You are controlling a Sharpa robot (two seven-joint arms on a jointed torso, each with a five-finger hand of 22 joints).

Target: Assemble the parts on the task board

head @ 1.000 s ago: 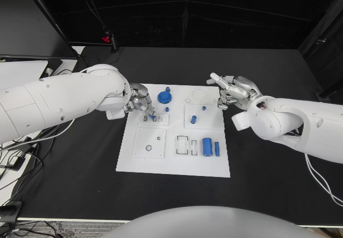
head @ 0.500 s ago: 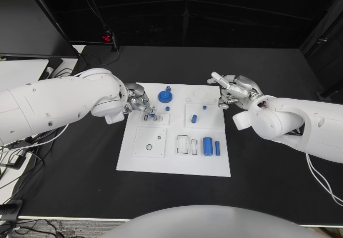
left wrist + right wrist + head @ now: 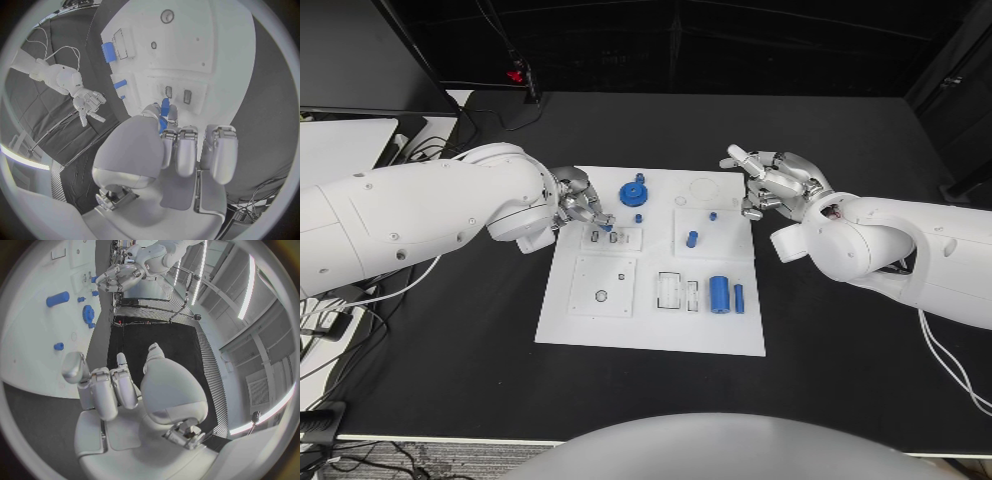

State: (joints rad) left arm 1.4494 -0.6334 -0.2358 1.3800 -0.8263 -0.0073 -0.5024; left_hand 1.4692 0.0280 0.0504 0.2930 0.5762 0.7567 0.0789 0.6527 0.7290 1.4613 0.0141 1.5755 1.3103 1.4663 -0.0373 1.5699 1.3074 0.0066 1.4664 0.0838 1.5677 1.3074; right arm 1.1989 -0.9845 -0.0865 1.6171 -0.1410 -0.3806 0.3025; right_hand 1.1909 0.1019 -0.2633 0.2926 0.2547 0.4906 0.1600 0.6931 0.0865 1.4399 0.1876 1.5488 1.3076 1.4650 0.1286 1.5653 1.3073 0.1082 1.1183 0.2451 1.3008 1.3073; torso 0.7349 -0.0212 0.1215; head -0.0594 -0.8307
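Clearly the piece in play is a small blue peg (image 3: 164, 107), pinched at the fingertips of the left hand (image 3: 578, 210) in the upper left part of the task board (image 3: 653, 335). In the left wrist view it hangs just above a raised block with two small slots (image 3: 177, 93), so the step in hand looks like seating this peg in one of them. The next move likely calls for lining the peg over a slot and pressing it straight down; whether it already touches the block I cannot tell.

Around it on the board lie a blue gear (image 3: 633, 190) toward the top, a short blue stud (image 3: 691, 239) near the centre, and a thick blue cylinder (image 3: 718, 294) with a thinner blue bar (image 3: 738, 300) beside it in the lower right.

Further out, the right hand (image 3: 773, 186) hovers over the black table (image 3: 877, 140) just off the board's upper right corner, fingers loosely apart, holding nothing.
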